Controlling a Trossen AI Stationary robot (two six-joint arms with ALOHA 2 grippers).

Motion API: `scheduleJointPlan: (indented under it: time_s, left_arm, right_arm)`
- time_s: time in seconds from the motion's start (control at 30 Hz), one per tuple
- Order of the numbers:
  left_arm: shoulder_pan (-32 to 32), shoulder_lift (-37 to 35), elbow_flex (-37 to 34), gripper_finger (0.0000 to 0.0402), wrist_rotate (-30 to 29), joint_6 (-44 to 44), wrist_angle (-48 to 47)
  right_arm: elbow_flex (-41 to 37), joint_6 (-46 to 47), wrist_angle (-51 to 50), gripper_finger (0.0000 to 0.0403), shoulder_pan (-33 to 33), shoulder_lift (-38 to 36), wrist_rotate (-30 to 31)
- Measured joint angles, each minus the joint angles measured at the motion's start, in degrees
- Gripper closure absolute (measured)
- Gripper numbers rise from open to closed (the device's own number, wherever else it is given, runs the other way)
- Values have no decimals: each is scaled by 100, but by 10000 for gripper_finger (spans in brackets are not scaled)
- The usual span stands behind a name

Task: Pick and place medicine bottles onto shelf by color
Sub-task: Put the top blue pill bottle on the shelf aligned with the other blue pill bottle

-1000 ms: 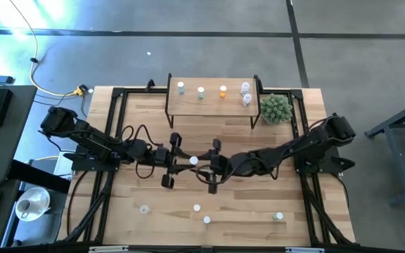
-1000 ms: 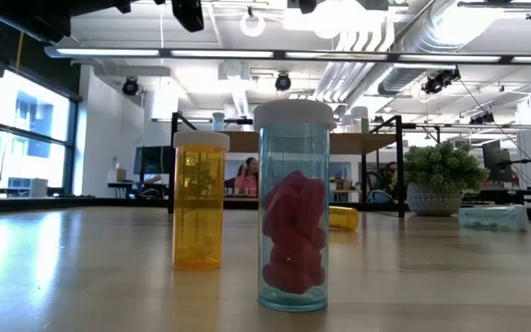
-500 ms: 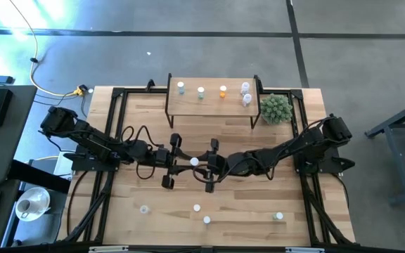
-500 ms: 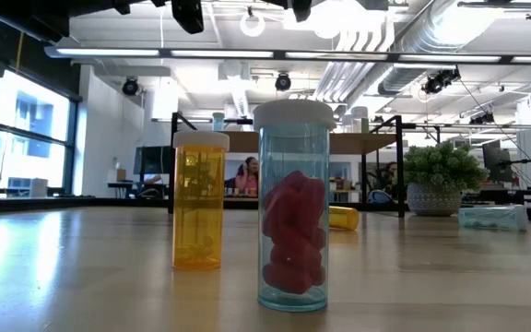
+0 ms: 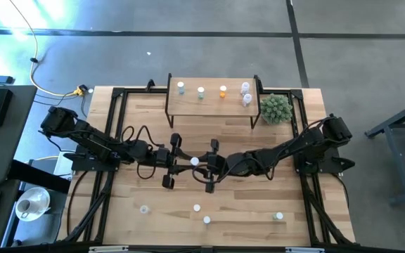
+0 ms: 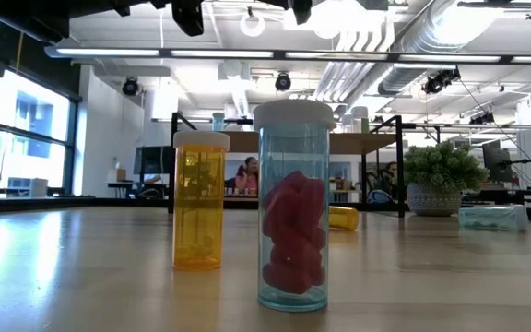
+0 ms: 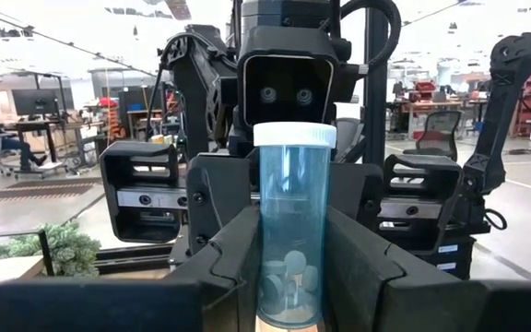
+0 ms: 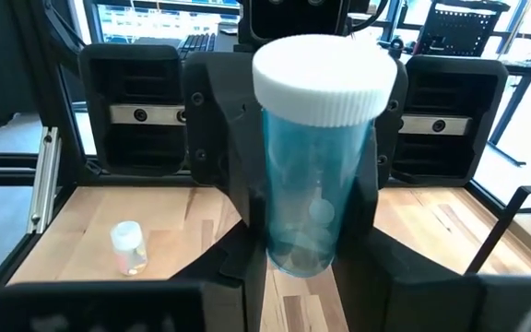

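Both the left pincer [image 7: 293, 277] and right pincer [image 8: 307, 267] clamp one upright, white-capped light-blue bottle [image 8: 316, 157].

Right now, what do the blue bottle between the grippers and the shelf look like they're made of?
Blue bottle: likely clear tinted plastic, glossy; the contents show through, and its ribbed white cap looks like opaque plastic.
Shelf: apparently light wood, matte, with visible grain, on thin black legs, probably metal.

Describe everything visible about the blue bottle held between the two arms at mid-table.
The light blue bottle is a clear-walled plastic cylinder with a ribbed white cap and a few pale round pills at the bottom. It stands upright above the wooden table, near its middle. The left hand is shut on it, and the right hand has its fingers against it from the opposite side. Nothing else touches it.
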Motion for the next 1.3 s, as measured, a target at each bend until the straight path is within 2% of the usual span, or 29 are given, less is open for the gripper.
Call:
scheduleJointPlan:
  time_s: [0.17,0.43,0.57,0.9,1.3]
  left_arm:
    - [0,0,0,292,-6,-118,-90]
    - [-9,-1,4,215,-271,-187,-310]
    - [-7,-53,1,192,-302,-234,-511]
    - [-105,-431,-7,192,-856,-100,-1298]
    - [-450,-1465,-11,190,-1914,-147,-2738]
  right_arm:
    - [3,22,-60,316,0,0,2]
    - [3,101,-263,318,-8,0,27]
    - [7,322,-425,319,-7,0,35]
    - [18,521,-519,320,-8,-22,50]
    - [20,1135,-1125,320,-232,-20,-92]
